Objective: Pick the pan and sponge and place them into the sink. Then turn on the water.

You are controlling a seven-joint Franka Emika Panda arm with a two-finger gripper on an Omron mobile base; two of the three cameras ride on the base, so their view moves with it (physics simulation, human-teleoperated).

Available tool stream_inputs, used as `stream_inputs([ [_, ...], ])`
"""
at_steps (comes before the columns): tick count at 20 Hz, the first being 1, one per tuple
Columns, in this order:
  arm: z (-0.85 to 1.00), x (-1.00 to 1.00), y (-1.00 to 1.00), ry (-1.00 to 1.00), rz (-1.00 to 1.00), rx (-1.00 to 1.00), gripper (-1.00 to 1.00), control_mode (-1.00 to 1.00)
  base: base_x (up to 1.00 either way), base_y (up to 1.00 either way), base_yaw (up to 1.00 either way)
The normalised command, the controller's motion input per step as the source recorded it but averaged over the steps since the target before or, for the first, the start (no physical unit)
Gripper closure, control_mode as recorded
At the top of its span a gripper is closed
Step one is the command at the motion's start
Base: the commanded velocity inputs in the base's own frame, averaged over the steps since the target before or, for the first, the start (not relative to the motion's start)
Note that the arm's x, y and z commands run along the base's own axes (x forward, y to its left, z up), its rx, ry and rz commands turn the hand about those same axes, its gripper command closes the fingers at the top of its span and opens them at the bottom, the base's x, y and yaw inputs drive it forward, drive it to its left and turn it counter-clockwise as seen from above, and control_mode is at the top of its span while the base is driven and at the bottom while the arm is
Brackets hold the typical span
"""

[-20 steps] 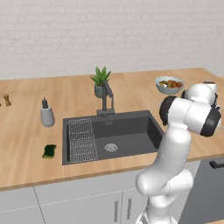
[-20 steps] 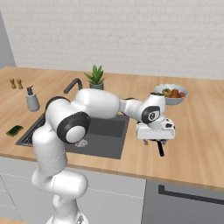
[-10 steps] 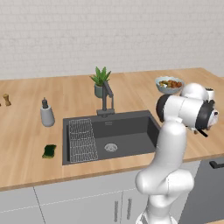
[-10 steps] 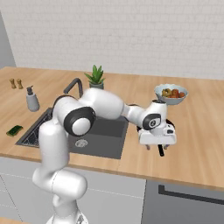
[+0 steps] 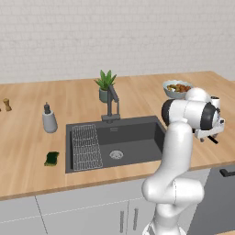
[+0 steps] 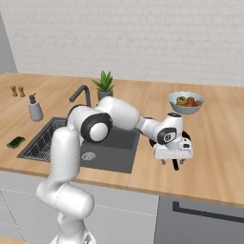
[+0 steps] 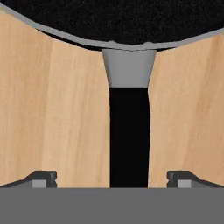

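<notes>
My pincer (image 7: 111, 177) spread wide above the pan (image 7: 127, 131) handle, one finger either side, not touching, pan on the bench (image 7: 52, 113) right of the sink (image 5: 133, 137), sponge (image 5: 51, 158) left of it

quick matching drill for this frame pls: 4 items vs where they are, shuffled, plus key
Items:
1. sponge
2. pan
3. plant
4. fruit bowl

Places:
A. on the counter behind the faucet
B. on the counter to the sink's left, by the rack
C. far right of the counter, near the wall
D. right of the sink, handle between the open fingers of the hand

Pairs: 1-B, 2-D, 3-A, 4-C
</notes>
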Motion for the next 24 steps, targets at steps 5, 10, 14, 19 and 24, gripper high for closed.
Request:
stream_inputs([
  [5, -0.21, 0.10, -0.14, 0.00, 0.00, 0.02, -1.00, -1.00, 0.00, 0.00, 0.00],
  [10, -0.17, 0.01, -0.08, 0.00, 0.00, 0.03, 1.00, -1.00, 0.00, 0.00, 0.00],
  [14, 0.05, -0.14, 0.06, -0.06, 0.06, 0.07, 1.00, -1.00, 0.00, 0.00, 0.00],
  [19, 0.31, -0.48, 0.67, -0.06, 0.25, 0.00, 1.00, -1.00, 0.00, 0.00, 0.00],
  [24, 0.13, -0.47, 0.99, -0.12, 0.45, -0.03, 1.00, -1.00, 0.00, 0.00, 0.00],
])
